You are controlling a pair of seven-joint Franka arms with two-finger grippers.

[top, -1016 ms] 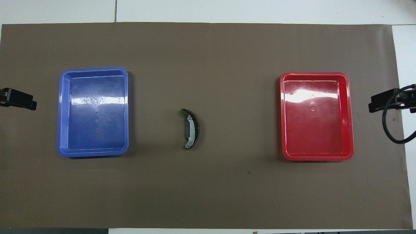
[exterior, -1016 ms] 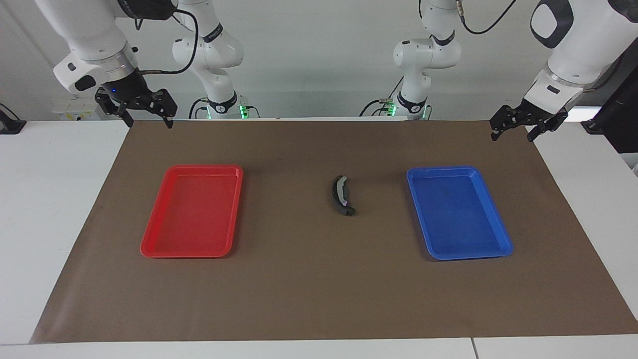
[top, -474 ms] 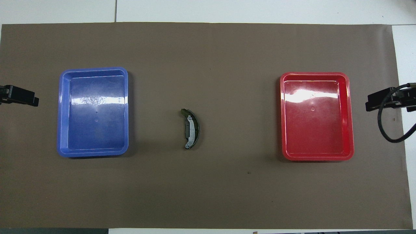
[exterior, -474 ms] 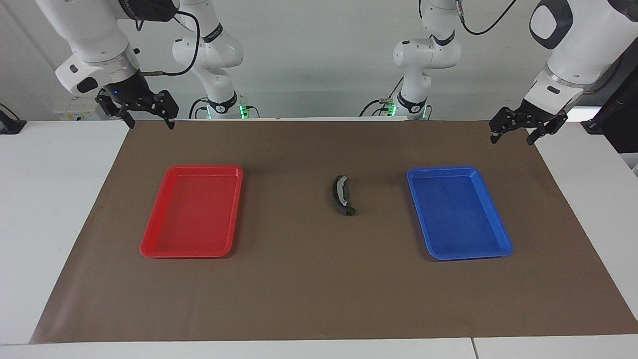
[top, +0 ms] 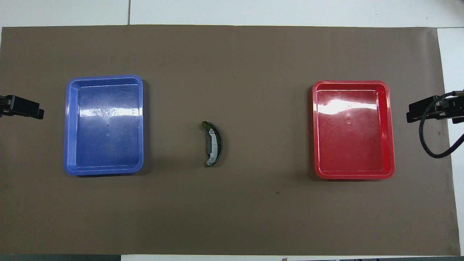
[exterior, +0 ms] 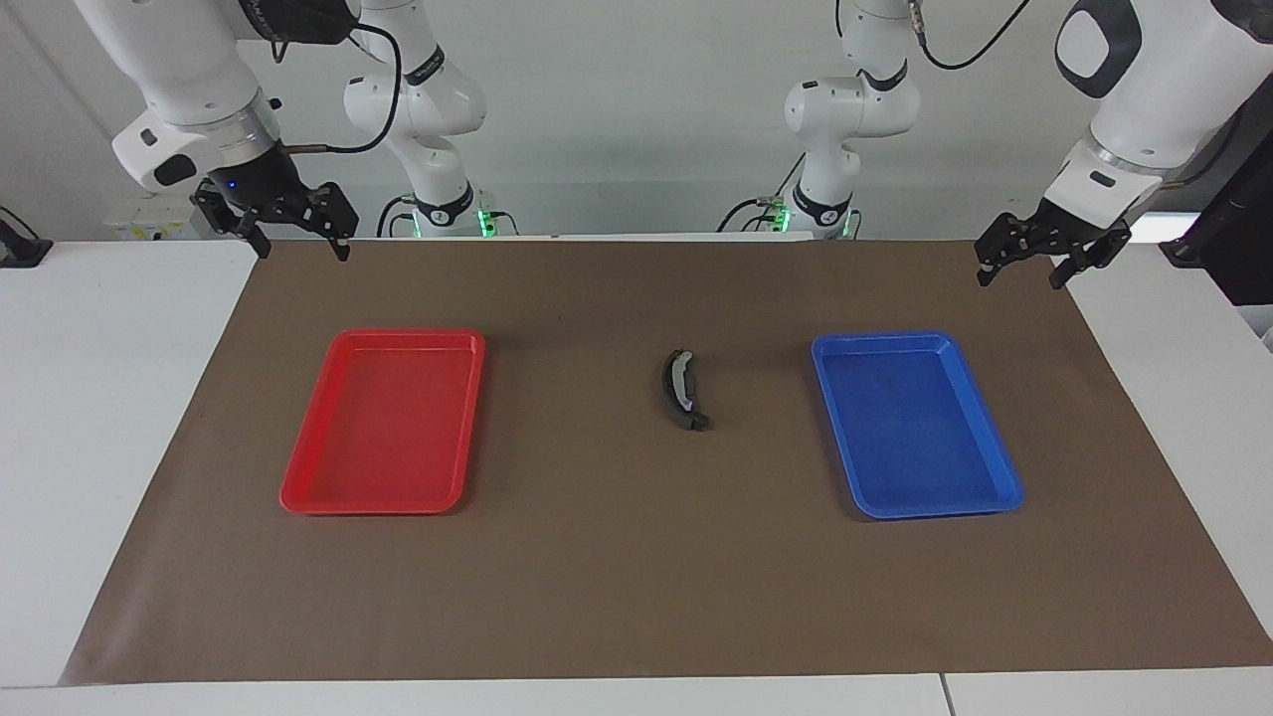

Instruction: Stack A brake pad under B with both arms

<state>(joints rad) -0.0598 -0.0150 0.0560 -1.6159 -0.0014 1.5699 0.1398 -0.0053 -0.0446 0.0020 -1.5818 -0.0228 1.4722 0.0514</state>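
Note:
The long crescent pad B [exterior: 679,384], with its lighter grey face and silver-white spot up, lies in the middle of the brown mat; it also shows in the overhead view [top: 214,144]. A short dark piece, A brake pad [exterior: 693,423], shows under B's end farther from the robots. My left gripper [exterior: 1019,278] is open and empty, up in the air over the middle of the mat's edge at the left arm's end. My right gripper [exterior: 302,252] is open and empty, raised over the middle of the mat's edge at the right arm's end. Both are well apart from the pads.
A blue tray [exterior: 1000,467] lies between the pads and the left arm's end of the table, also in the overhead view [top: 68,127]. A red tray [exterior: 298,477] lies toward the right arm's end, also in the overhead view [top: 390,130]. Nothing lies in either tray.
Both grippers have drifted slightly inward toward their trays. The pads and trays have not moved.

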